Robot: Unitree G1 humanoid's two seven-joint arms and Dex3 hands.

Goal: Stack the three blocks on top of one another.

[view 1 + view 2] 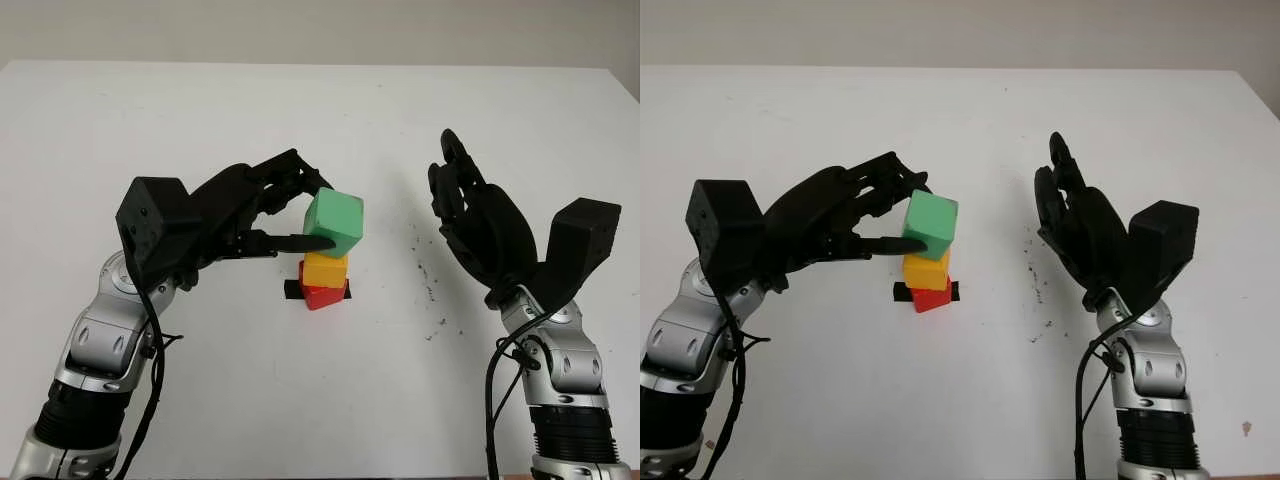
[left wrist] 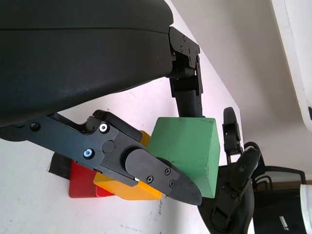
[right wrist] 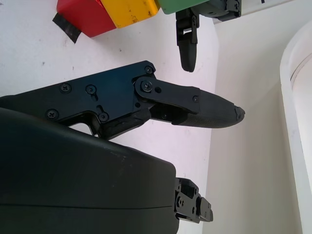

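**Green, yellow and red on a white table**

A green block (image 1: 334,222) sits above a yellow block (image 1: 325,269), which sits above a red block (image 1: 322,293); all three are plain, solid colours. Under the red one lies a strip of black tape (image 1: 292,290). The table (image 1: 320,120) is white, marked with scattered dark specks (image 1: 428,285) to the right of the stack. The left hand (image 1: 262,215) and the right hand (image 1: 478,225) are matte black, and the forearms behind them are silver with black ribbed bands. Black cables (image 1: 150,340) hang beside both arms. The wall behind the table is pale beige.
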